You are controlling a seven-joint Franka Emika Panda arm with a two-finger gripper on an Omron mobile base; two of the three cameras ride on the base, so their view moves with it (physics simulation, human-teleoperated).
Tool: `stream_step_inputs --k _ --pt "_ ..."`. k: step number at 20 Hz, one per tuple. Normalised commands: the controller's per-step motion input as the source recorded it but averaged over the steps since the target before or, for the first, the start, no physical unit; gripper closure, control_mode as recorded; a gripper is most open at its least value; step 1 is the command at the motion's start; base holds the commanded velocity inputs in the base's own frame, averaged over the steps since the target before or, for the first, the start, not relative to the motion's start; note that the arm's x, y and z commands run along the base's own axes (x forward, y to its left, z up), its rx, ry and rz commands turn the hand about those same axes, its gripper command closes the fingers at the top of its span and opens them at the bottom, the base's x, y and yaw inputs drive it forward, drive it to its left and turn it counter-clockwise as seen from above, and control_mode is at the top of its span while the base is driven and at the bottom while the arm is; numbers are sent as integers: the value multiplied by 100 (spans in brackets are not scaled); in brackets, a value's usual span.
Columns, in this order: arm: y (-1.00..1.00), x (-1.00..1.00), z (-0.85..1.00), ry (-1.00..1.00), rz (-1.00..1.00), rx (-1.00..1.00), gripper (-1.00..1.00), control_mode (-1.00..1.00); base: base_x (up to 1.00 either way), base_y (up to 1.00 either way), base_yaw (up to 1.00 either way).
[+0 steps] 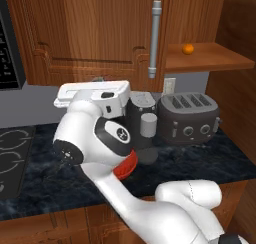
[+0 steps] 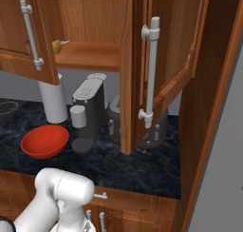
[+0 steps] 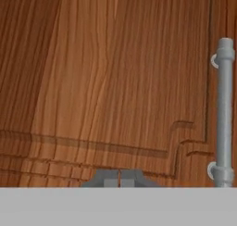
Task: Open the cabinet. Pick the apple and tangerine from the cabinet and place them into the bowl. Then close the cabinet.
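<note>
I have the gripper (image 3: 119, 178) with its finger tips pressed together, holding nothing, facing the left cabinet door (image 3: 111, 72). In the hand view the door's silver bar handle (image 3: 225, 114) stands at 3 o'clock from the fingers, well apart, its long axis vertical.

The right door (image 2: 161, 50) hangs swung out. From the left base view the tangerine (image 1: 188, 49) sits on the open shelf (image 1: 210, 58) at 2 o'clock from the hand. From the right base view the apple (image 2: 56, 46) shows at the shelf's left end, partly behind the left door. The red bowl (image 2: 44, 140) waits on the counter (image 2: 133, 164), beside the paper towel roll (image 2: 53, 100).

Judgement: left door needs opening next; I must spread the fingers and shift sideways onto the bar.
</note>
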Motion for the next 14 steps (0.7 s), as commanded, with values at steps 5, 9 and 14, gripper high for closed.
stream_step_inputs --k 5,9,14 --pt "-29 -77 3 -13 0 13 100 -100 0 0 0" --pt "-61 -100 32 -1 0 27 100 -100 0 0 0" --pt "-84 -84 52 0 -1 35 -100 -100 0 0 0"
